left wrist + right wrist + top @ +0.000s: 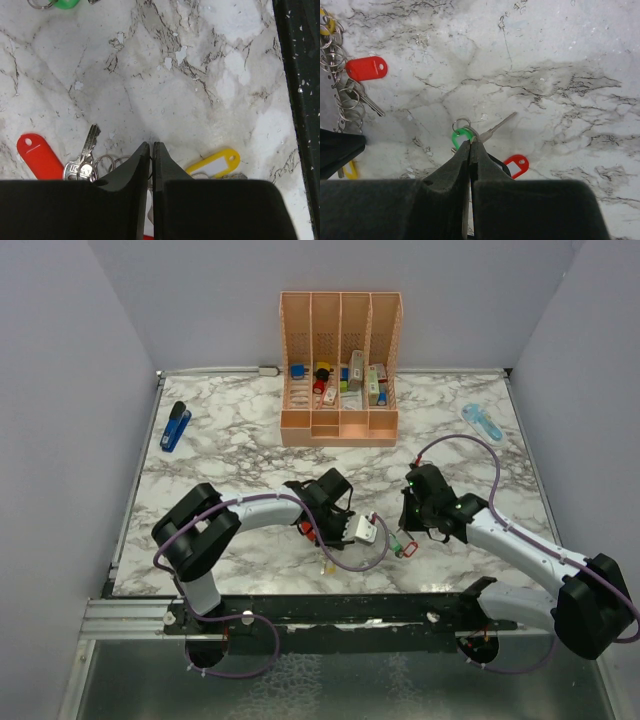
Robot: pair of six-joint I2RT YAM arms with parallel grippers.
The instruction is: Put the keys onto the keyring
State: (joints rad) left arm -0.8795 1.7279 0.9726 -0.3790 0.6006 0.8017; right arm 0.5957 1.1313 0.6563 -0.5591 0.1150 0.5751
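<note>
One yellow tag (215,164), silver key (89,145) (stamping illegible)

The table (250,450) has a white marble top with grey veins. On its far side stands an orange rack (340,370), with a blue tool (175,427) at far left and a pale blue object (482,422) at far right. Near the middle lie keys (89,145) with red and yellow tags.
</note>
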